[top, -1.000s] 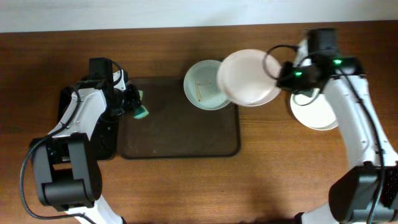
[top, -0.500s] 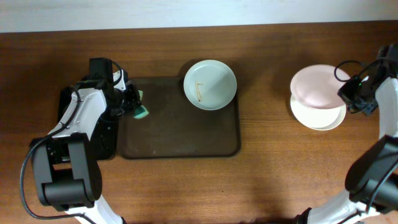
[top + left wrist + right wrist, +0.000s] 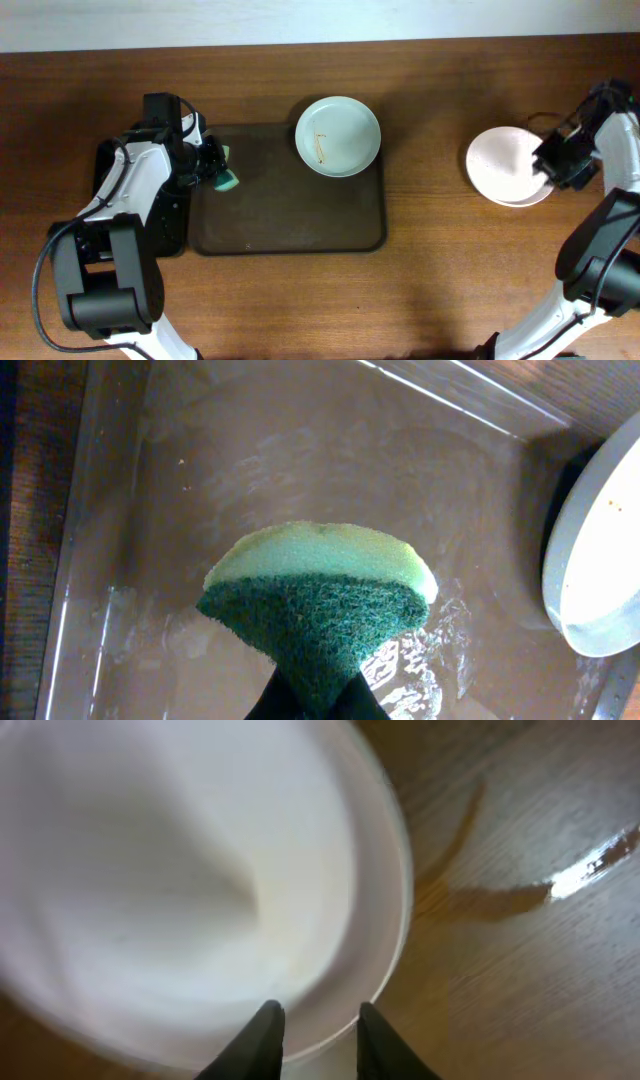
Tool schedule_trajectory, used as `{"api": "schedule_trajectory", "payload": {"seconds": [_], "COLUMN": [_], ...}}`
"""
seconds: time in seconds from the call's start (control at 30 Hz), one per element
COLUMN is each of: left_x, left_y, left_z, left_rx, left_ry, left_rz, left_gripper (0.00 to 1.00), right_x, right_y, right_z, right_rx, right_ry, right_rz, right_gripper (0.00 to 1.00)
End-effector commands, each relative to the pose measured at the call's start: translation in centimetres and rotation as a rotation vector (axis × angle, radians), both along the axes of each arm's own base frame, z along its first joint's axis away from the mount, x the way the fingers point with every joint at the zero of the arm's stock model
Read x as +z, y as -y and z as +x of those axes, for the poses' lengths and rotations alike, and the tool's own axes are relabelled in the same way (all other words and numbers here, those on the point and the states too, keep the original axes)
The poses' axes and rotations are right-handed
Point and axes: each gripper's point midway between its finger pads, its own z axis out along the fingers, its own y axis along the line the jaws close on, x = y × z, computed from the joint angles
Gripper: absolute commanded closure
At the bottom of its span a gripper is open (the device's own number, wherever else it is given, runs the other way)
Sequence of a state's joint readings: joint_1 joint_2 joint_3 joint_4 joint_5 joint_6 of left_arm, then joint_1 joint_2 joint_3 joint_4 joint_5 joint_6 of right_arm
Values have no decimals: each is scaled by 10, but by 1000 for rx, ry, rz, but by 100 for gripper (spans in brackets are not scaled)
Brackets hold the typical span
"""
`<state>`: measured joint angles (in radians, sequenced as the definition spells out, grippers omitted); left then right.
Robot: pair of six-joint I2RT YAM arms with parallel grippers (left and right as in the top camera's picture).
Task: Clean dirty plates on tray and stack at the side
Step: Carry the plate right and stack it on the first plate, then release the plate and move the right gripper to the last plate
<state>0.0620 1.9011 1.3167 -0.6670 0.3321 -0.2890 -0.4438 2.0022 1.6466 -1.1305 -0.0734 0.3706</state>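
Since half a second ago, when the right gripper [image 3: 552, 168] held a white plate up in the air, things have moved on. From above, that top white plate [image 3: 503, 160] now sits low on the other white plate [image 3: 520, 199] at the right side, well apart from the tray [image 3: 290, 215]. The right gripper is at its right rim. The mint plate [image 3: 338, 135] has stayed on the tray's far right corner, poking over the rim, with a thin brown streak on it. The left gripper [image 3: 212, 170] has not moved and hangs over the tray's left end with a sponge [image 3: 228, 180].

On the left wrist view, the left gripper [image 3: 315, 700] is pinched tight on the green sponge [image 3: 320, 585]. The bare tray [image 3: 250, 450] below looks shiny and smeary. The mint plate [image 3: 600, 560] peeks in at the right.

On the right wrist view, the top white plate [image 3: 170, 870] fills the picture and is blurry, with the table [image 3: 520, 970] beside it. The black fingers [image 3: 262, 1035] are a little apart at the rim. I cannot tell if they pinch it or have let go.

So I think two plates are stacked, and only the streaky mint one is left to clean
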Motion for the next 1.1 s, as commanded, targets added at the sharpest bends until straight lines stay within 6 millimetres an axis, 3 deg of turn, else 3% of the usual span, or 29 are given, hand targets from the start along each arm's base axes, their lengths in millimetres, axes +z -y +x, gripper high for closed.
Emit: {"api": "schedule_trajectory", "payload": {"seconds": [0.0,0.1,0.23,0.4,0.5,0.6,0.87,1.07], "left_x": [3,3,3,3,3,3,3,2], "left_y": [-1,-1,-1,-1,-1,-1,-1,-1], "left_z": [4,4,4,4,4,3,2,1], "left_rx": [10,10,10,10,10,10,10,10], "left_ry": [8,8,8,8,7,5,0,-3], "left_rz": [4,4,5,5,4,4,4,4], "left_gripper": [100,100,99,100,99,100,99,99], "right_x": [74,79,56,-4,-35,-40,-46,-62], "right_y": [-55,-119,-215,-279,-310,-323,-314,-327], "right_z": [47,75,109,118,107,101,93,76], "right_rx": [221,371,544,665,716,683,603,623], "right_ry": [236,304,353,296,232,209,154,118], "right_rz": [20,44,54,54,74,83,10,-2], "right_gripper": [66,56,46,46,59,63,67,68]}}
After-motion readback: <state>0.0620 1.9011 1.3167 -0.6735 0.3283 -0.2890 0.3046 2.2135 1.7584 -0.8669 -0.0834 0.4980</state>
